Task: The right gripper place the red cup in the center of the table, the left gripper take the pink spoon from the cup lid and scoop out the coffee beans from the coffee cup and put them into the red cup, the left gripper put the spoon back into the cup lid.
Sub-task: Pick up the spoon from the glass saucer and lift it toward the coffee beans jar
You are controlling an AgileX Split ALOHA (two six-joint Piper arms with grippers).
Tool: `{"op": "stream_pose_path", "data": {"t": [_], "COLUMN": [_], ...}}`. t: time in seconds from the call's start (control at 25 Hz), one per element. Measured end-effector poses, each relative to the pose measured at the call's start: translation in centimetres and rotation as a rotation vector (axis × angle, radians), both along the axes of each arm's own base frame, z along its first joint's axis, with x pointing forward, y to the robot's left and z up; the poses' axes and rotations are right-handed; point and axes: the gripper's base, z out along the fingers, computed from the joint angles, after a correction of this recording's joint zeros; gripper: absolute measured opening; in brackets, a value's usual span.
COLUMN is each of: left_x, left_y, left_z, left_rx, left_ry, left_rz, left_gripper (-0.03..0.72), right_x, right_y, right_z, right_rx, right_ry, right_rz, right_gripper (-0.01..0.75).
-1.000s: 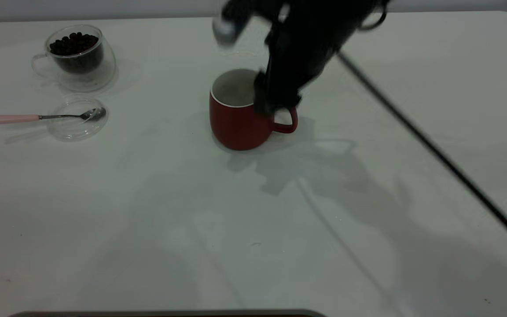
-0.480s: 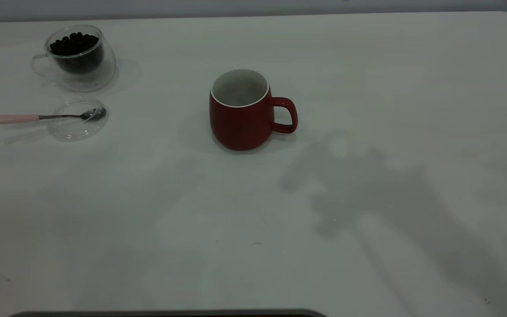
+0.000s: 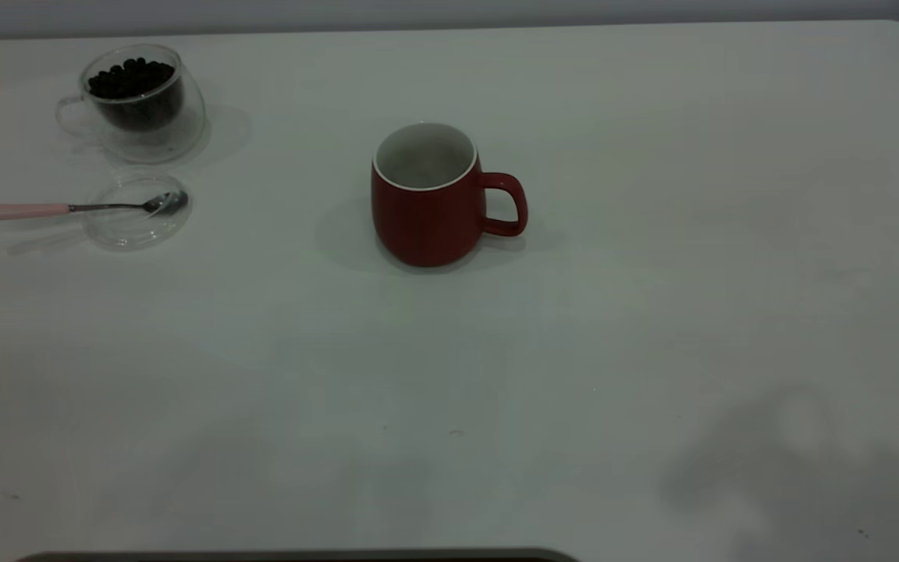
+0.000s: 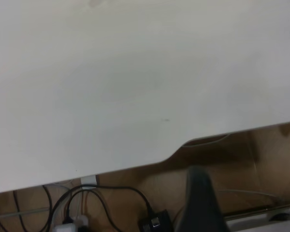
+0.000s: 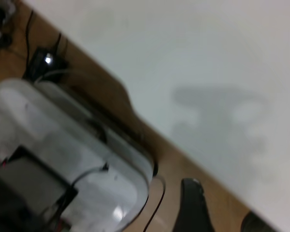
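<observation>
Noting red cup (image 3: 426, 195) mid-frame on the table (image 3: 652, 234) | pink spoon (image 3: 75, 208) at left, bowl in the cup lid (image 3: 136, 211), handle pointing to the left edge | both grippers out of frame, so we cannot tell their opening | we judge the left arm nearer.

Looks like a lab or test bench setup, not a home kitchen. Plain white desk (image 3: 652, 234) with rounded corners, bare grey wall (image 3: 449, 12) behind it. Wrist views look past the desk edge to a brown floor (image 4: 261, 159) with loose black cables (image 4: 111, 198), a small black plug-in box (image 4: 154, 223) and a white plug (image 4: 70, 224). A clear plastic storage bin (image 5: 87, 159) sits on the floor beside the desk, with dark gear and wiring inside. Only a few drinkware props on the desk.
</observation>
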Motion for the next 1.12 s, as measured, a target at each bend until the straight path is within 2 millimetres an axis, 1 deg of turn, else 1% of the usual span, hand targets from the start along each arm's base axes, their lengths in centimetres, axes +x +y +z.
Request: {"op": "stream_pose_path", "data": {"t": [0.16,0.32,0.4,0.52,0.68,0.84,1.0,1.12], "left_x": [0.0,0.0,0.0,0.0,0.0,0.0,0.0,0.0], "left_y": [0.0,0.0,0.0,0.0,0.0,0.0,0.0,0.0], "left_z": [0.0,0.0,0.0,0.0,0.0,0.0,0.0,0.0], "left_rx": [0.000,0.000,0.000,0.000,0.000,0.000,0.001,0.001], "left_ry": [0.000,0.000,0.000,0.000,0.000,0.000,0.000,0.000], "left_rz": [0.000,0.000,0.000,0.000,0.000,0.000,-0.001,-0.001], "left_gripper": [0.575,0.575,0.575,0.575,0.575,0.575,0.575,0.575], "right_x": [-3.0,-5.6,-7.2,-9.6,-12.1,-14.1,-15.8,-16.6], "right_y": [-1.7,-3.3,-4.1,-5.7,-7.5,-8.5,-9.1,-9.1], "right_z": [0.4,0.3,0.2,-0.5,-1.9,-2.7,-2.6,-2.6], "right_rx": [0.012,0.030,0.053,0.088,0.123,0.140,0.134,0.131], "right_ry": [-0.019,-0.073,-0.110,-0.174,-0.263,-0.364,-0.490,-0.544], "right_rz": [-0.044,-0.068,-0.075,-0.113,-0.250,-0.367,-0.478,-0.534], "right_gripper": [0.595,0.595,0.595,0.595,0.593,0.593,0.593,0.593]}}
